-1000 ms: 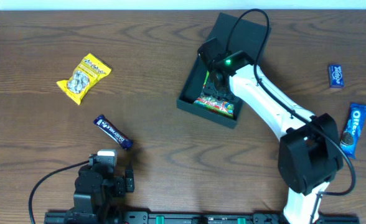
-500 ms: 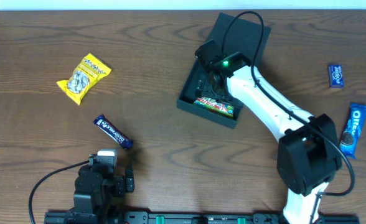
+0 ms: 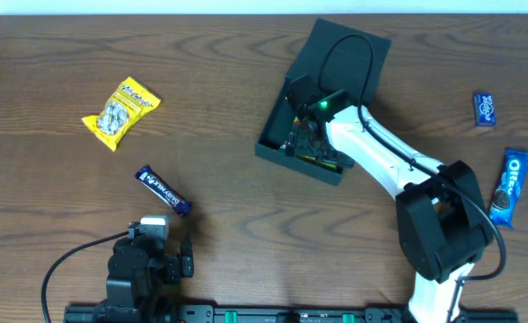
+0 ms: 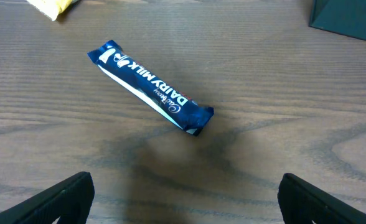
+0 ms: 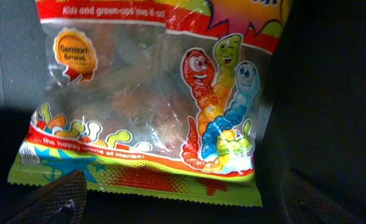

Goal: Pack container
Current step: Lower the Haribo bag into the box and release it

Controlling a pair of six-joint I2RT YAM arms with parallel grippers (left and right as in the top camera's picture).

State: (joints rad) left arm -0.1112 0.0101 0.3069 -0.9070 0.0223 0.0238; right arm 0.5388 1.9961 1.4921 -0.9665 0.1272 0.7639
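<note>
Wood-grain table (image 3: 228, 224) first, from its near edge. The left gripper (image 4: 186, 202) sits low at about 7 o'clock, fingers spread wide with nothing between them. It looks parked rather than working. Just ahead of it, toward 8 o'clock, a blue Dairy Milk bar (image 4: 150, 87) lies flat and slanted, apart from the fingers and handy for that arm. At 4 o'clock, near the right arm's base, an Oreo pack (image 3: 509, 184) lies on the wood.

Farther in, at roughly 1 o'clock from the table's middle, stands the container (image 3: 271, 126). Its lid (image 3: 345, 49) is thrown back toward 12 o'clock, which keeps the mouth free for loading from above. The right gripper (image 5: 183, 202) reaches down inside it. The wrist view shows both fingertips set far apart at the lower corners, pinching nothing. A bag of gummy worms (image 5: 145, 106) lies flat on the container's floor between and beyond them, so I judge that one item is packed and the arm can lift out.

A yellow snack packet (image 3: 120, 112) lies at 10 o'clock and a small blue packet (image 3: 485, 109) at 2 o'clock, well apart from each other. Both are outside the box — likely spaced so that each can be picked up singly.
</note>
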